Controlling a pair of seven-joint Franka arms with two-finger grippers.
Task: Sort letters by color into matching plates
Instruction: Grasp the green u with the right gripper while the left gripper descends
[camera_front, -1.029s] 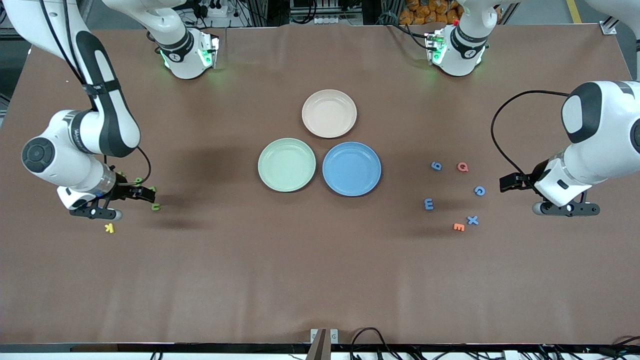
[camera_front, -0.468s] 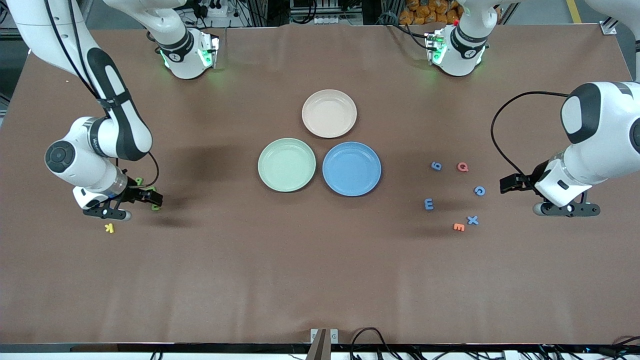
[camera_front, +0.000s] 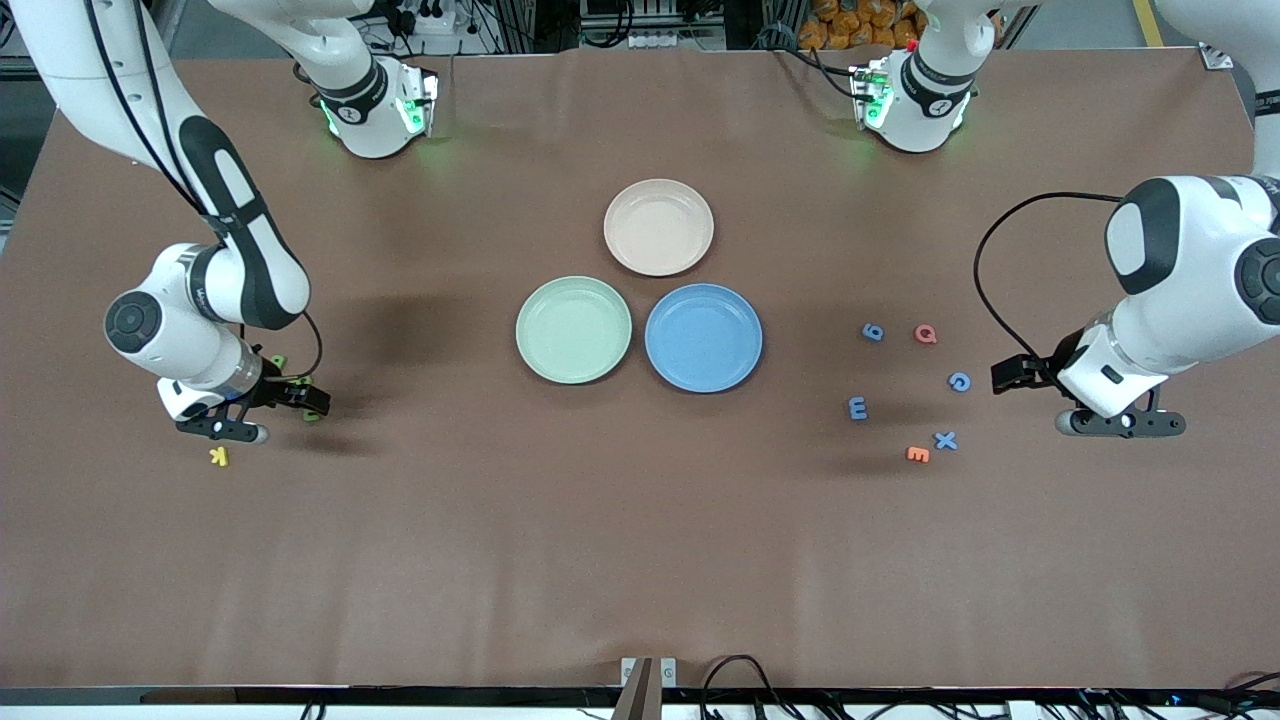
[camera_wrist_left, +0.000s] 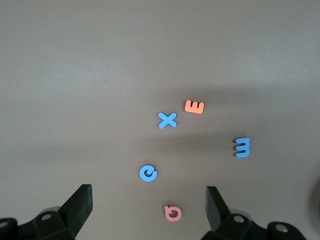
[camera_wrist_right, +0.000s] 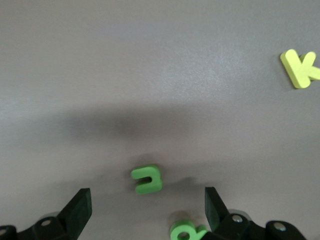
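Letters (camera_front: 858, 408) are seen unsorted on the desk, green ones (camera_wrist_right: 147, 180) under the right gripper (camera_front: 262, 412), blue by the left gripper (camera_front: 1090, 400), both jaws wide and empty; plates (camera_front: 573, 330) bare; descent onto one is judged next.

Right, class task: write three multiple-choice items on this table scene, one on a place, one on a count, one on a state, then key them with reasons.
1. The beige-pink plate lies, compared with the green plate:
A nearer the front camera
B farther from it
C on it

2. Blue letters at the left arm's end:
A two
B four
C six

3. The right gripper is:
A open, empty
B shut on a green letter
C holding the yellow K

Key: 1 B, it sits higher in the front view. 2 B, four blue pieces among red and orange ones. 3 A, fingers apart above the green letter.
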